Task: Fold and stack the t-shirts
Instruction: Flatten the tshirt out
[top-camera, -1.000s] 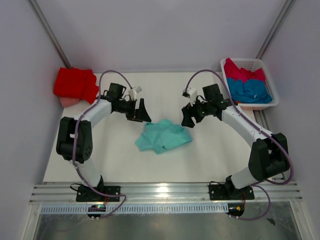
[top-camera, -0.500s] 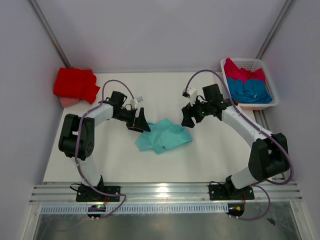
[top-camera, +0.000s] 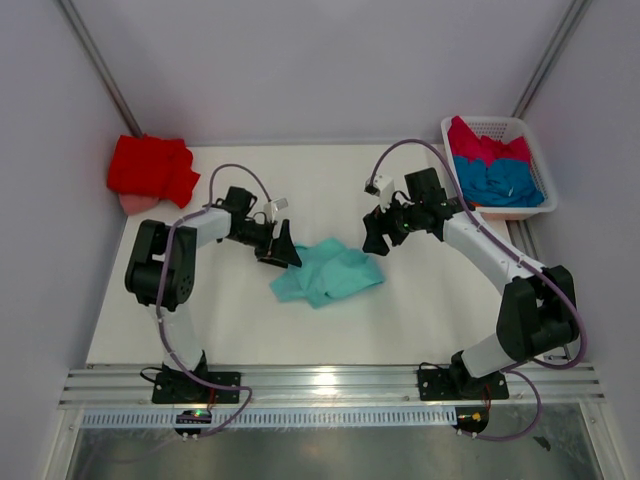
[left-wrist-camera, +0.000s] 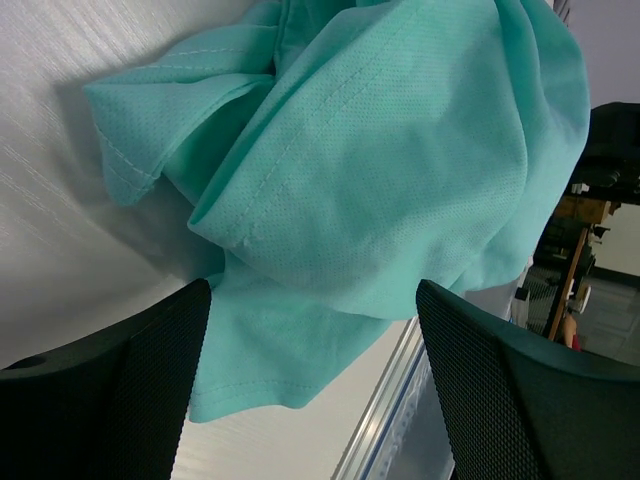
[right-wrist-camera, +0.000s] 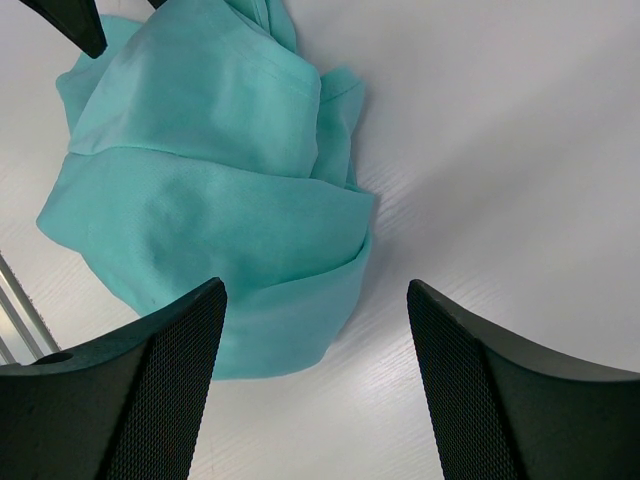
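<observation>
1. Far left corner. A bright red t-shirt (top-camera: 150, 168) lies bunched at the far left edge of the tabletop (top-camera: 240, 320). A pink piece (top-camera: 135, 203) shows from under its near side; what it is cannot be told.

2. Left arm. The arm rises from its base at the near edge, bends at the elbow and reaches right toward the middle of the tabletop. The left hand (top-camera: 286, 250) is low over the surface at the far left corner of the mint-teal t-shirt (top-camera: 328, 271). In the wrist view its two black fingers (left-wrist-camera: 120, 390) stand wide apart, with the crumpled cloth lying between and beyond them. The hand holds nothing. Whether the fingertips touch the cloth cannot be told.

3. Centre. The mint-teal t-shirt lies in a loose, crumpled heap on the middle of the tabletop, between the two hands. Stitched hems and a sleeve opening show in the left wrist view.

4. Right arm. The arm rises from its base, bends at the elbow and reaches left and toward the far side. The right hand (top-camera: 374, 236) sits just beside the far right edge of the mint-teal t-shirt. Its fingers (right-wrist-camera: 130, 390) are spread wide and grip nothing; the right wrist view shows the cloth beyond them and to the left.

5. Far right corner. A white slatted basket (top-camera: 485, 125) stands at the far right. It contains a crimson-pink t-shirt (top-camera: 485, 147) on the far side and a blue t-shirt (top-camera: 500, 182) on the near side, both unfolded.
</observation>
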